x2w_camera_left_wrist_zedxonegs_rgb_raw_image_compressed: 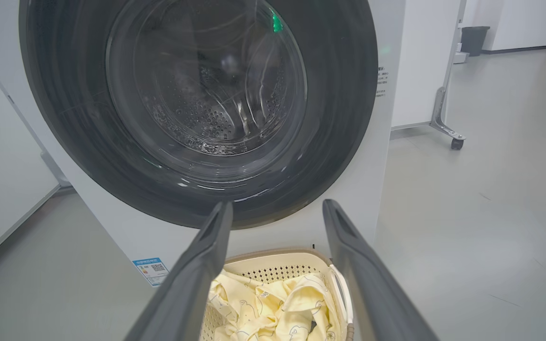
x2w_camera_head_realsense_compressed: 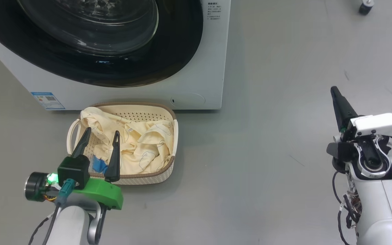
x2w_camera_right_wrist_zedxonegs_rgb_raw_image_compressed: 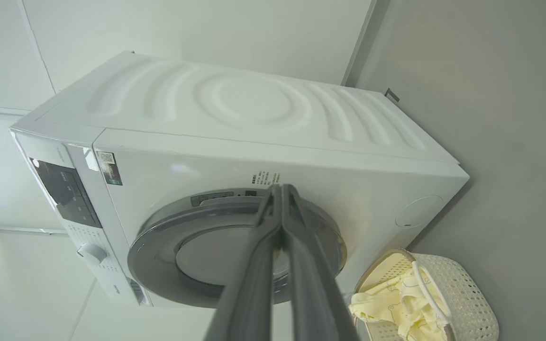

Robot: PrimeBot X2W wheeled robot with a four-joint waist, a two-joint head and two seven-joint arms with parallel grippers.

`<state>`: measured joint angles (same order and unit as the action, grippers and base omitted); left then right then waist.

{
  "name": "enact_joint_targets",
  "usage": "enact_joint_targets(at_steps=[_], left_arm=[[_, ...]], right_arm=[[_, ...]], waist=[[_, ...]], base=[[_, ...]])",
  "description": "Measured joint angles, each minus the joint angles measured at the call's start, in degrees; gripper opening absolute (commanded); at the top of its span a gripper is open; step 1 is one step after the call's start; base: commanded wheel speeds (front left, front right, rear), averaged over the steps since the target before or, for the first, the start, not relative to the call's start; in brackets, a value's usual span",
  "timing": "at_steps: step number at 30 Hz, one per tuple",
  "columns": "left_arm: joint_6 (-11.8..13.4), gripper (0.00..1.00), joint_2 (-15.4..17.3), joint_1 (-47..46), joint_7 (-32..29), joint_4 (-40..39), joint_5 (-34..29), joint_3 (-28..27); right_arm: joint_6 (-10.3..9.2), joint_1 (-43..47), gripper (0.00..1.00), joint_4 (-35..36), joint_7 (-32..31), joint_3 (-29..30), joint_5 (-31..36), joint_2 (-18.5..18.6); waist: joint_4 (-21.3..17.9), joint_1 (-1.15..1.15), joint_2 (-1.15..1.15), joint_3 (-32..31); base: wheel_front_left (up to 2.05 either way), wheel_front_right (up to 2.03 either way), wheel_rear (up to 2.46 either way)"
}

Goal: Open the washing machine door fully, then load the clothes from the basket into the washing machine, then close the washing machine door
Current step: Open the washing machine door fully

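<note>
The white washing machine point(x2w_camera_head_realsense_compressed: 213, 68) has its round black-ringed door point(x2w_camera_head_realsense_compressed: 172, 54) closed against the front. On the floor right in front of it stands the cream basket point(x2w_camera_head_realsense_compressed: 141, 116), holding pale-yellow clothes point(x2w_camera_head_realsense_compressed: 145, 146) and a small blue cloth point(x2w_camera_head_realsense_compressed: 98, 164). My left gripper point(x2w_camera_head_realsense_compressed: 102, 132) is open, hovering above the basket's left part with nothing between its fingers. In the left wrist view the left gripper point(x2w_camera_left_wrist_zedxonegs_rgb_raw_image_compressed: 277, 206) points at the door point(x2w_camera_left_wrist_zedxonegs_rgb_raw_image_compressed: 206, 94), with the basket point(x2w_camera_left_wrist_zedxonegs_rgb_raw_image_compressed: 277, 272) below. My right gripper point(x2w_camera_head_realsense_compressed: 335, 91) is shut and empty, far to the right. In the right wrist view the right gripper point(x2w_camera_right_wrist_zedxonegs_rgb_raw_image_compressed: 280, 188) points toward the door point(x2w_camera_right_wrist_zedxonegs_rgb_raw_image_compressed: 159, 246).
Bare grey floor spreads to the right of the machine and basket. A wheeled stand's caster point(x2w_camera_left_wrist_zedxonegs_rgb_raw_image_compressed: 457, 142) and a dark bin point(x2w_camera_left_wrist_zedxonegs_rgb_raw_image_compressed: 473, 40) stand farther back on the right. White wall panels flank the machine. A blue label point(x2w_camera_head_realsense_compressed: 48, 100) marks its lower front.
</note>
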<state>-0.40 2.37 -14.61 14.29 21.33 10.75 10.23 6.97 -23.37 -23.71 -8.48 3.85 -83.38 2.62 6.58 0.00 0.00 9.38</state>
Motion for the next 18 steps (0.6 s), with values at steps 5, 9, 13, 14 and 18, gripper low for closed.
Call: enact_joint_targets(at_steps=[5, 9, 13, 14, 18], left_arm=[[0.0, 1.0, -0.1, -1.4, 0.1, -0.9, 0.0, 0.8], [0.0, 1.0, -0.3, -2.5, 0.2, -1.7, 0.0, 1.1], [0.0, 1.0, -0.3, -3.7, 0.2, -2.6, 0.4, 2.0], [0.0, 1.0, -0.3, -3.9, 0.2, -2.9, 0.5, 2.5], [0.1, 1.0, -0.5, -5.0, 0.2, -3.7, 2.0, 3.7]], right_arm=[[-0.64, -5.1, 0.0, -0.5, -6.2, 0.3, -5.6, 0.1], [-2.48, -9.9, 0.0, -0.4, -10.1, 1.1, -8.5, 0.3], [-4.95, -15.5, 0.0, 0.1, -14.2, 1.4, -10.8, 0.6], [-5.5, -16.6, 0.0, 0.2, -14.7, 1.4, -10.9, 0.8], [-7.24, -21.3, 0.0, 0.9, -16.6, 1.6, -11.6, 1.9]], waist=[[1.4, 0.0, 0.0, 2.4], [2.6, 0.0, 0.0, 4.4], [4.0, 0.0, 0.0, 7.1], [4.3, 0.0, 0.0, 7.7], [5.6, 0.0, 0.0, 10.0]], base=[[0.0, 0.0, 0.0], [0.0, 0.0, 0.0], [0.0, 0.0, 0.0], [0.0, 0.0, 0.0], [0.0, 0.0, 0.0]])
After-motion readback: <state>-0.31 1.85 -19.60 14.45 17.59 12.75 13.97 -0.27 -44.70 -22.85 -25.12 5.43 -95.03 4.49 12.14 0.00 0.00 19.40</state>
